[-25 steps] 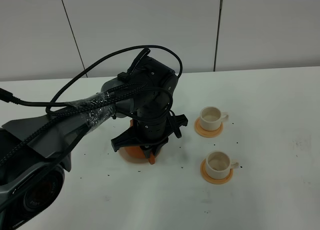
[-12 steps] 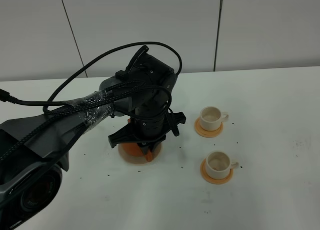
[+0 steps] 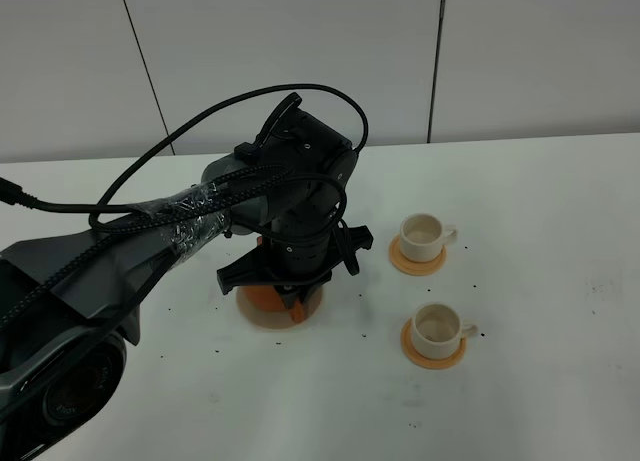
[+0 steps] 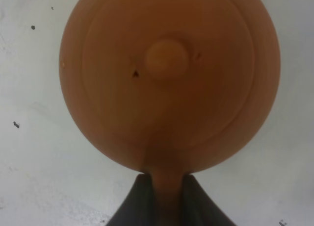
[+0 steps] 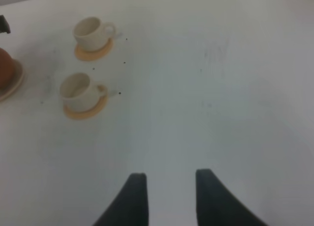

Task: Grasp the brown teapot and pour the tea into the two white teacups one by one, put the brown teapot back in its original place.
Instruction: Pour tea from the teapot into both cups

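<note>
Left gripper (image 4: 166, 189) is clamped on the teapot's (image 4: 169, 79) handle; the pot sits on its trivet (image 5: 17, 81). Right gripper (image 5: 169, 194) hangs with jaws apart over the table (image 5: 221, 88), near two cups (image 3: 422, 235) (image 3: 437, 325).

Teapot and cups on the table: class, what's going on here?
The left claw is shut on the handle of the brown teapot, which sits on its beige trivet. The two white teacups look empty, so nothing is poured yet. The right claw hangs open over the bare table.

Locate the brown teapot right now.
Exterior high view, left of centre: the brown teapot sits on the beige trivet under the left hand, left of both white teacups.
</note>
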Controlling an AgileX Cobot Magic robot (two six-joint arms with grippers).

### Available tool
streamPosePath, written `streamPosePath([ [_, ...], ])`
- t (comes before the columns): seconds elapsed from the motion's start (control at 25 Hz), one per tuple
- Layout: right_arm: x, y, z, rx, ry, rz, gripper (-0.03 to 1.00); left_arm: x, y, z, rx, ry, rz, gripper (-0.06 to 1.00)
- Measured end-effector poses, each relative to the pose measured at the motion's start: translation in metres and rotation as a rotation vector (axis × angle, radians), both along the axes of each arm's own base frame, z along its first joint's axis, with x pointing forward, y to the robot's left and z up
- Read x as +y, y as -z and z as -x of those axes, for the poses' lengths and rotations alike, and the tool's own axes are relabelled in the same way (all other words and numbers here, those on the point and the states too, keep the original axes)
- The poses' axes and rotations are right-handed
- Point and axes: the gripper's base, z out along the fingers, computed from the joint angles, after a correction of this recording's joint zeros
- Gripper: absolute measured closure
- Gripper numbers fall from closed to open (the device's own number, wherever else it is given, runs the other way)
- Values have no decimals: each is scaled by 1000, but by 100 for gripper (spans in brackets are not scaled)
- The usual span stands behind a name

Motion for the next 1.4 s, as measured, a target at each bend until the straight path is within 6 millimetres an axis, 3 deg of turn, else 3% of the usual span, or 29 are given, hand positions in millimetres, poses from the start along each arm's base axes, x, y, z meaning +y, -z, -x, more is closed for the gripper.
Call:
streamPosePath([
  [1.4, 0, 0, 0, 0, 0, 1, 73, -9, -1, 5, -33, 51, -44, 77],
])
